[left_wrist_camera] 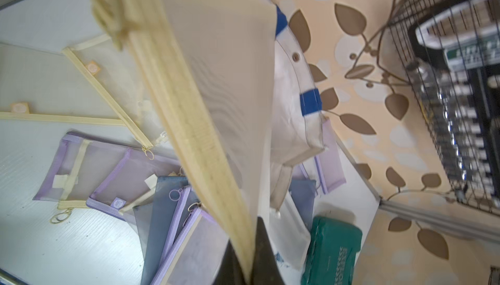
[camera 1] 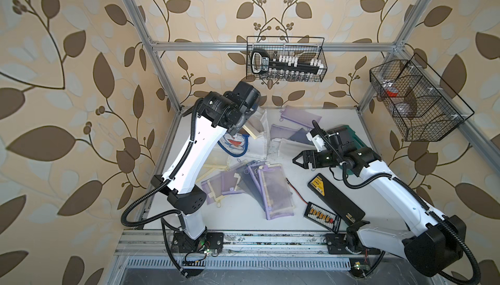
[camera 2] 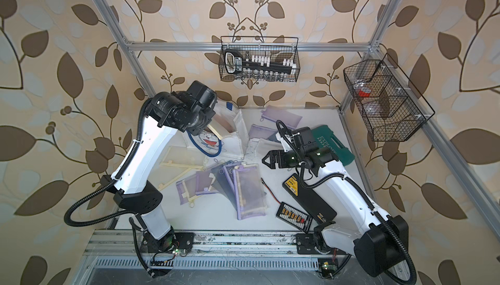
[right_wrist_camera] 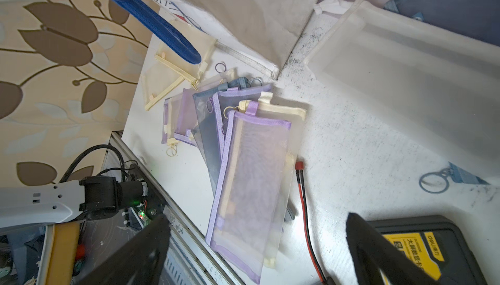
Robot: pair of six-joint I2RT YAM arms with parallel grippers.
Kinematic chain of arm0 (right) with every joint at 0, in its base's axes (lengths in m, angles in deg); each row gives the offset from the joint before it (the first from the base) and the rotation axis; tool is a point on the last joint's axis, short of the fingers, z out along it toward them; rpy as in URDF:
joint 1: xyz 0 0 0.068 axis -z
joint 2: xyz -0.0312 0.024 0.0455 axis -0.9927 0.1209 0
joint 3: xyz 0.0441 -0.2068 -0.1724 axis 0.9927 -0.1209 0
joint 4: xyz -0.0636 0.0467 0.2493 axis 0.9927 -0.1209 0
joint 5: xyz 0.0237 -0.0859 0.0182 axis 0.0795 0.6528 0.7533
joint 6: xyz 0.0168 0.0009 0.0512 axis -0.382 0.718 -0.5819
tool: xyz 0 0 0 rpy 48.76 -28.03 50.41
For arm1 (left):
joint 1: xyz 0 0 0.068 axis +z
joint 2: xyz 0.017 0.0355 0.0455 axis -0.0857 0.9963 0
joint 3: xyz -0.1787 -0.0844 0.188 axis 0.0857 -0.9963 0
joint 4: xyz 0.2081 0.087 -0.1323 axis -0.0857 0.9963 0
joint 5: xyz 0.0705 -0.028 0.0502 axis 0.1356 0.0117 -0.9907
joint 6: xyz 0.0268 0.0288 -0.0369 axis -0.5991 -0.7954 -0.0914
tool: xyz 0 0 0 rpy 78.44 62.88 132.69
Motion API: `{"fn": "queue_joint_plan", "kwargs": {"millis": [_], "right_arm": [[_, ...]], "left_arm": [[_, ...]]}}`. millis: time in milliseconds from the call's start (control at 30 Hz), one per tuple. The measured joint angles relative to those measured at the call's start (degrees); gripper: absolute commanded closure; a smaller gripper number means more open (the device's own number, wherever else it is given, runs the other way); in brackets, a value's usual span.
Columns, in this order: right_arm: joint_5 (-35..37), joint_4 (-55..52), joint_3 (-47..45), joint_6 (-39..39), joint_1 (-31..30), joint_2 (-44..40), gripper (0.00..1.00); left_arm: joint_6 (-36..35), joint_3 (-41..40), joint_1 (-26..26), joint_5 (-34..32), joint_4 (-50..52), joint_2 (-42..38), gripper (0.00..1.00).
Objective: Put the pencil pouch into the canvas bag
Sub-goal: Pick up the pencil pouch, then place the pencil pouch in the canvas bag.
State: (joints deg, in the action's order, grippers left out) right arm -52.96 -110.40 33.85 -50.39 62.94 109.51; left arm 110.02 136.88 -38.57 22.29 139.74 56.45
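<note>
One yellow-trimmed pencil pouch (left_wrist_camera: 216,80) hangs clamped in the left fingers (left_wrist_camera: 266,254) over the canvas bag (camera 1: 257,148), upper centre-left in both top views, not yet released; right fingers (right_wrist_camera: 378,251) gape empty, more pouches (camera 1: 273,191) on counter (camera 1: 243,216).

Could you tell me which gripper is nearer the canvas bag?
Left: the left gripper, holding a yellow pouch, is above the canvas bag; the right gripper hovers apart, beside it.
</note>
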Motion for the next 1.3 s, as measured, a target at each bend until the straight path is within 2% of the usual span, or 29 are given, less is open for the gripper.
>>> {"fn": "queue_joint_plan", "kwargs": {"millis": [200, 600, 1033, 1233, 1300], "right_arm": [[0.66, -1.62, 0.46, 0.13, -0.02, -0.74, 0.01], [2.36, -2.23, 1.36, 0.13, -0.11, -0.31, 0.01], [3.17, -2.21, 1.36, 0.20, -0.11, 0.09, 0.01], [3.13, -1.92, 1.36, 0.22, -0.11, 0.83, 0.01], [3.13, -1.95, 1.36, 0.28, -0.11, 0.83, 0.01]], "left_arm": [[2.60, 7.93, 6.56, 3.50, 0.00, 7.56, 1.00], [8.11, 7.06, 7.52, 8.87, 0.04, 16.81, 0.96], [11.17, 4.15, 7.72, 7.39, 0.26, 17.57, 0.97], [11.82, 0.15, 7.82, 6.86, 0.26, 16.81, 0.92], [11.50, 0.11, 8.02, 6.86, 0.26, 16.83, 0.85]]}}
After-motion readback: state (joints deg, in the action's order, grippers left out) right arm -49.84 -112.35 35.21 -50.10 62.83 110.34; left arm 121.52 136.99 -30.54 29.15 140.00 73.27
